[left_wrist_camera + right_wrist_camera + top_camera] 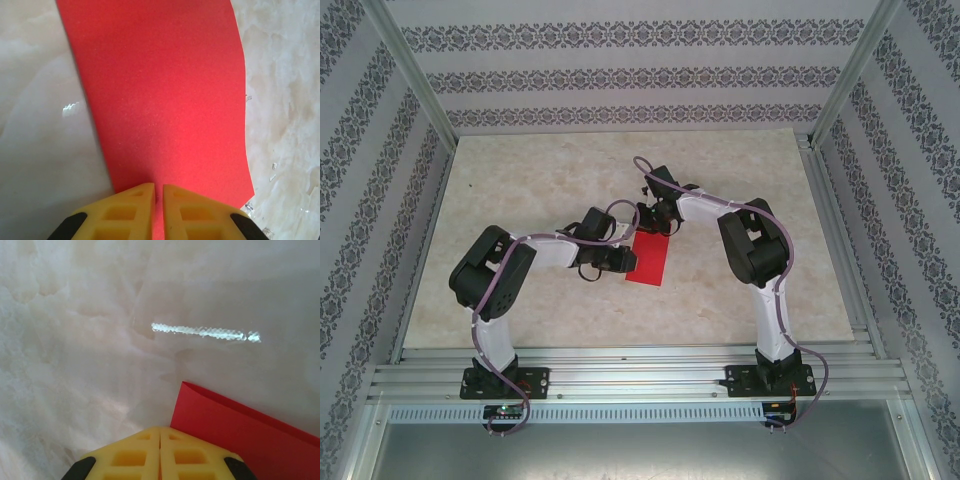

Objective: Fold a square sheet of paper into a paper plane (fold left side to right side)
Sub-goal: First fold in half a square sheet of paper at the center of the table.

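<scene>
- I see the paper plane (650,262), at this stage a flat red oblong, lying on the pale marbled table (540,180) near its middle, between the two arms.
- From the left wrist camera, the red sheet (165,100) runs away from the fingers, its long edges bare on the table on both sides.
- My left gripper (158,187) sits at the sheet's near end with its yellow fingers drawn almost together, a thin slit of red between them; I cannot tell whether they pinch the paper or only rest on it.
- My right gripper (160,430) is fully closed, fingers pressed flat together, its tips just beside a corner of the red paper (235,435).
- In the top view, the left gripper (623,262) meets the sheet's left edge and the right gripper (650,222) its far end.
</scene>
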Tool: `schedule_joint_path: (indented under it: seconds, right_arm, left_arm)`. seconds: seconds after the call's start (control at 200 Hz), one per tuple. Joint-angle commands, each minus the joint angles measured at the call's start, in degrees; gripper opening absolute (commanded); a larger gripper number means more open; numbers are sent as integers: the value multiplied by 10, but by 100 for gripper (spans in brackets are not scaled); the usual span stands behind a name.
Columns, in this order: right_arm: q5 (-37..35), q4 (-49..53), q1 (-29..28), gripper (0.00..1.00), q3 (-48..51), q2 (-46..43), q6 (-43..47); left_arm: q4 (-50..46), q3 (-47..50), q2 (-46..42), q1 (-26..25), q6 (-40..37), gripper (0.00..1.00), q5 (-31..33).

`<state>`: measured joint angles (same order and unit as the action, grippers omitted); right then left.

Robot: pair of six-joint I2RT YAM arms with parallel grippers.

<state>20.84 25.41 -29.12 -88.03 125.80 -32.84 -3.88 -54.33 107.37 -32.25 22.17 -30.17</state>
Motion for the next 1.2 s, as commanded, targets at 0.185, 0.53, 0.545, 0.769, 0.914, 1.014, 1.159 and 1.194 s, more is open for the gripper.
schedule_joint_path:
  seconds: [0.185,0.53,0.545,0.769,0.914,1.014,1.159,1.194]
  right_arm:
    - [-19,34,0,8,-8,20,12]
    - [-4,23,-2,8,-12,20,7]
    - [-2,23,-1,8,-12,20,7]
    - [14,19,-1,11,-18,-11,7]
    - [0,36,8,20,-23,-72,21]
    - [-18,50,18,29,-1,-123,38]
    - [-33,30,47,41,92,-192,40]
    - [-32,19,55,43,118,-203,37]
  left_arm:
    - [-105,83,-41,-33,-46,15,-9]
    - [-106,101,-98,-37,-32,22,-42]
    - [-106,99,-100,-37,-32,22,-42]
    - [-86,61,-139,-28,6,25,-53]
    - [-76,45,-175,-5,22,34,-44]
    - [-65,40,-176,15,35,38,-28]
    - [-8,41,-132,39,84,39,-48]
    - [-3,38,-118,39,88,39,-50]
